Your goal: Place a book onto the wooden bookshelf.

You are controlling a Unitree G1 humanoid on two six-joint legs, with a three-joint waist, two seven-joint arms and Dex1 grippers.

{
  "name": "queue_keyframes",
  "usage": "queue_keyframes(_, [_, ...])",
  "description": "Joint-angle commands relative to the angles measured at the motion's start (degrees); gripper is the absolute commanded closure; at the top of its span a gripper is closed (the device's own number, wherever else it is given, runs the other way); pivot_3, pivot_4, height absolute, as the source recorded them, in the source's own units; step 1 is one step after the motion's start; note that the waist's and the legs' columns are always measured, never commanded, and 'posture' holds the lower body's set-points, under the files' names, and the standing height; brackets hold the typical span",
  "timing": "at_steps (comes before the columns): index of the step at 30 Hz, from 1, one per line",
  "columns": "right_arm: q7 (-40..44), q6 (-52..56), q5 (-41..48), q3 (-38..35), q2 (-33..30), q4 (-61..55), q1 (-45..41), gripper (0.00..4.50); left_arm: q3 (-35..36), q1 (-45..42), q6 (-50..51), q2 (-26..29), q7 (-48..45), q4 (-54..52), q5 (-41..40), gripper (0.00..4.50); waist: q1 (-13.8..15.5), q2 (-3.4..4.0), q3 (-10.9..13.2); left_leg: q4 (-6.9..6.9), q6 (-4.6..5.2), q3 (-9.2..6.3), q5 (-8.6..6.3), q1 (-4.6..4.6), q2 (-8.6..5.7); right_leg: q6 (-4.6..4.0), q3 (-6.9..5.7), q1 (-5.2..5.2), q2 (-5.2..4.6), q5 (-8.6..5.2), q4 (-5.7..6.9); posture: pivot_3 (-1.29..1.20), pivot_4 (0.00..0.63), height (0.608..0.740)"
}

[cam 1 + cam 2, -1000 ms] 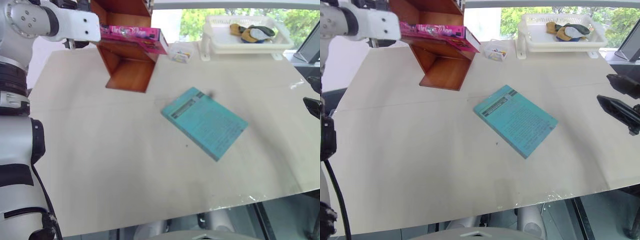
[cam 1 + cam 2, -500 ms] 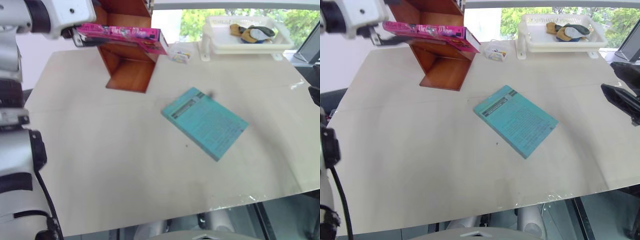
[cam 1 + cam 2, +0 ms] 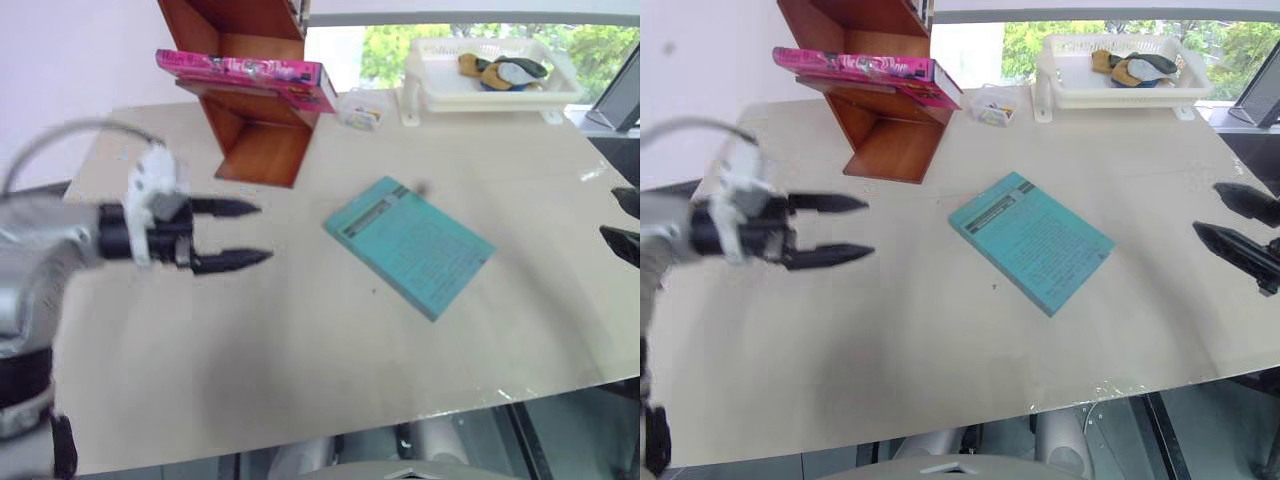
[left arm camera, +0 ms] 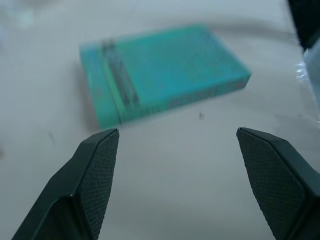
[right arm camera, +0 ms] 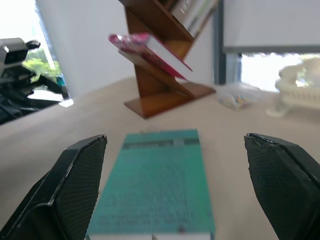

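Note:
The pink book point(image 3: 245, 72) lies on a slanted board of the reddish-brown wooden bookshelf point(image 3: 262, 150) at the table's far left, and nothing is touching it. My left gripper point(image 3: 262, 232) hovers over the table in front of the shelf. It is open and empty, and it points right toward a teal book point(image 3: 410, 245). In the left wrist view the same teal book point(image 4: 160, 70) lies beyond the spread fingers. At the table's right edge my right gripper point(image 3: 1208, 208) is open and empty. It faces the teal book point(image 5: 160, 185), with the shelf point(image 5: 165, 95) beyond.
A white tray point(image 3: 480, 97) holding cloth items stands at the back right. A small clear packet point(image 3: 362, 108) lies beside the shelf. The pale table point(image 3: 300, 350) has a front edge close to me.
My left gripper has dropped from beside the shelf down and back toward me, rolling as it went. The pink book stays on the board. My right gripper has sunk a little.

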Motion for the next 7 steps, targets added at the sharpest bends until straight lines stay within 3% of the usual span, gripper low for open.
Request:
queue_keyframes(1, [1.5,-5.5,-6.3,1.3,-1.6,5.0,0.9,0.00,1.0,1.2,-4.8,-1.9,5.0,2.6,2.7,0.55,0.2,-0.06,0.0,0.00,0.00,0.00,0.00,0.01,0.00,0.00,-0.03,0.01,0.02,0.00,0.01,0.00,0.150,0.740])
queue_keyframes(7, [0.0,-13.5,-18.1,5.5,-3.2,12.8,4.2,0.00,0.7,7.7,-8.3,-4.6,8.0,8.5,4.7,0.55,0.1,0.21,-0.1,-0.16,-0.01,0.12,-0.01,0.06,-0.02,-0.01,0.09,-0.08,-0.04,0.00,-0.02,0.00,0.150,0.740])
